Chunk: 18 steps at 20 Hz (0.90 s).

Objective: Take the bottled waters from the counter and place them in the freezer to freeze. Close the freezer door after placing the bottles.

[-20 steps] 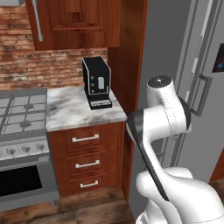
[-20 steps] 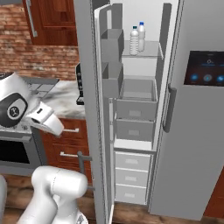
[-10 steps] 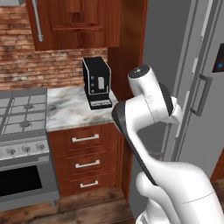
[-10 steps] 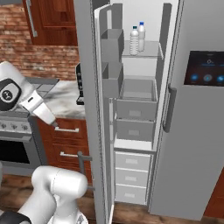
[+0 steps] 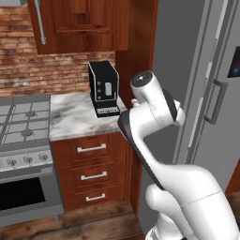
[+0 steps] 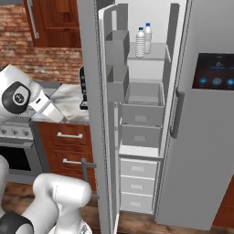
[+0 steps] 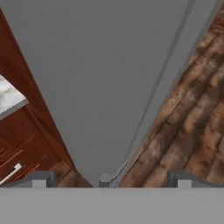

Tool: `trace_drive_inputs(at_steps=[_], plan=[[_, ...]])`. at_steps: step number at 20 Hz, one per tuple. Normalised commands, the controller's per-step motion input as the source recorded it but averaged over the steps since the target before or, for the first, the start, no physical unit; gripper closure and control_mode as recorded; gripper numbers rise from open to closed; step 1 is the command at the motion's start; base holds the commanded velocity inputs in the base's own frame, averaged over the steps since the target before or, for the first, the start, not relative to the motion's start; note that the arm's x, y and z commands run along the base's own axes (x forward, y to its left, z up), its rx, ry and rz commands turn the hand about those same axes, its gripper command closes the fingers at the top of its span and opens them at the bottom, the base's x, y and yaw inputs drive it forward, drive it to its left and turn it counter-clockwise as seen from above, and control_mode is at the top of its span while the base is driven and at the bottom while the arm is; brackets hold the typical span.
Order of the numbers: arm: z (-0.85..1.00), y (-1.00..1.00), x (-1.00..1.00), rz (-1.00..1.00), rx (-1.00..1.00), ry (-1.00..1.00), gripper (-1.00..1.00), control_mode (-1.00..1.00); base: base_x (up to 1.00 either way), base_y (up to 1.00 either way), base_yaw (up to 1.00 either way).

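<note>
Two bottled waters [image 6: 143, 40], one coffee machine [image 5: 104, 88], one freezer [image 6: 151, 114].

The freezer door [image 6: 93, 114] stood open, its flat outer face [image 7: 105, 78] blocking the wide-spread gripper [image 7: 109, 179], wooden floor [image 7: 183, 127] clear alongside.

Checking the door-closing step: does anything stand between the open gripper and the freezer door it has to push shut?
Nothing visible does. In the hand view the gripper is open and empty, facing the freezer door directly. Both bottles already stand on the upper freezer shelf, clear of the door's swing.
</note>
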Motion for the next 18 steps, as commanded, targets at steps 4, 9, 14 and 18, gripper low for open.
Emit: trace_drive_inputs(at_steps=[4,9,14,18], plan=[[0.03,0.00,0.45,0.00,-0.01,-0.13,-1.00,-1.00,0.00,0.00,0.00],[0.01,-0.26,0.24,0.00,0.00,-0.07,-1.00,-1.00,0.00,0.00,0.00],[0.21,-0.44,0.01,0.00,-0.02,-0.01,-1.00,-1.00,0.00,0.00,0.00],[0.10,-0.31,0.07,-0.07,-0.09,-0.04,-1.00,-1.00,0.00,0.00,0.00]])
